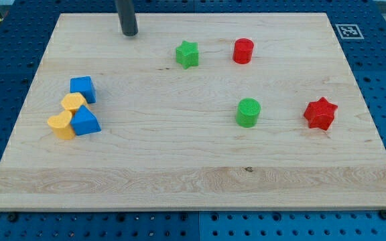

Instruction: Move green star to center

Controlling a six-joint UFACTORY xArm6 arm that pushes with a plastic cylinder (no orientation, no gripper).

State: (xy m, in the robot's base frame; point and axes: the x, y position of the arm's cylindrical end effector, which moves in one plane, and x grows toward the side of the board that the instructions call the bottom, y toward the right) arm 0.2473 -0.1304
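The green star point(187, 54) lies on the wooden board point(179, 167) near the view's top, a little left of the middle. My tip point(130, 33) is at the view's top left, apart from the star, roughly a star's width and a half to its left and slightly higher. It touches no block.
A red cylinder point(243, 51) stands right of the green star. A green cylinder point(248, 112) and a red star point(320, 113) lie at the right. At the left, two blue blocks point(82, 88) point(86, 122) and two yellow blocks point(73, 102) point(61, 124) cluster together.
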